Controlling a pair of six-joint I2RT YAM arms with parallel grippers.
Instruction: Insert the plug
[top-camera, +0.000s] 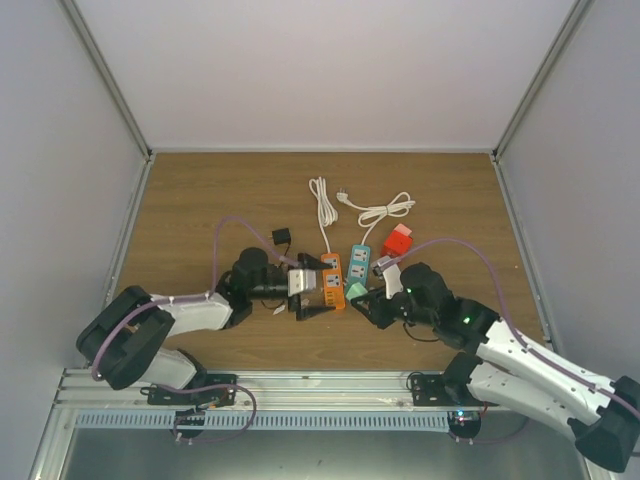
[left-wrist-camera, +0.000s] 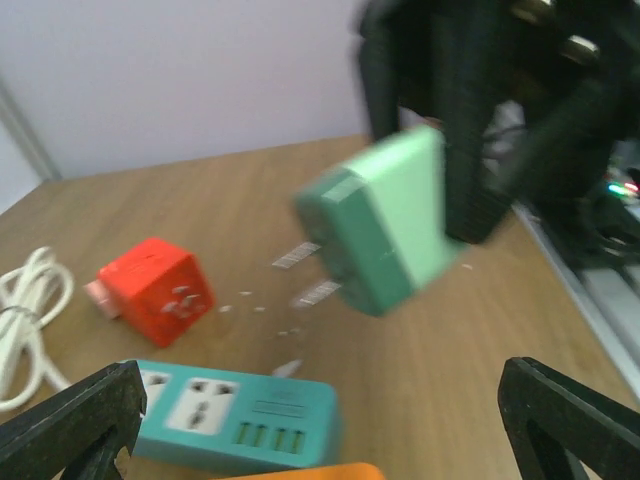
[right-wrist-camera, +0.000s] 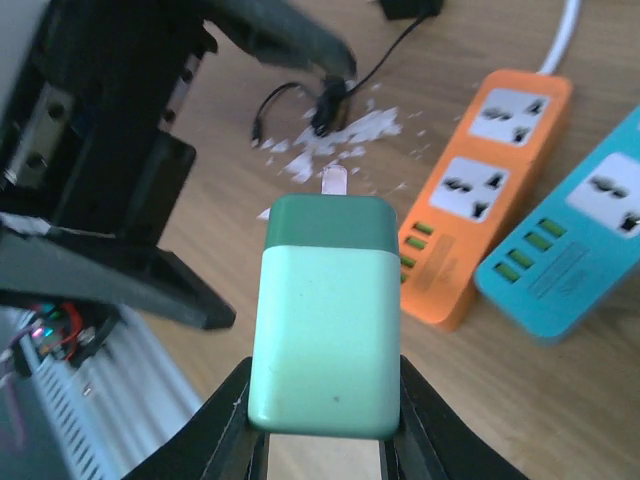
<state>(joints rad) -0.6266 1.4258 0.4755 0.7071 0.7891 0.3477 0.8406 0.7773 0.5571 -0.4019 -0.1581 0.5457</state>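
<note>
My right gripper (right-wrist-camera: 325, 405) is shut on a mint-green plug adapter (right-wrist-camera: 325, 310) and holds it above the table, its metal prongs pointing away from me. In the top view the green plug (top-camera: 356, 292) hangs just right of the orange power strip (top-camera: 332, 282). The orange strip (right-wrist-camera: 480, 190) lies ahead and left of the plug, with the teal strip (right-wrist-camera: 570, 250) beside it. My left gripper (top-camera: 308, 288) is wide open, its fingers either side of the orange strip's near end. In the left wrist view the plug (left-wrist-camera: 385, 230) is blurred in mid air above the teal strip (left-wrist-camera: 230, 415).
A red cube adapter (top-camera: 397, 240) sits behind the strips and shows in the left wrist view (left-wrist-camera: 155, 290). Two coiled white cables (top-camera: 322, 200) (top-camera: 385, 210) and a small black adapter (top-camera: 282, 237) lie farther back. White scraps (right-wrist-camera: 340, 140) litter the wood. Grey walls enclose the table.
</note>
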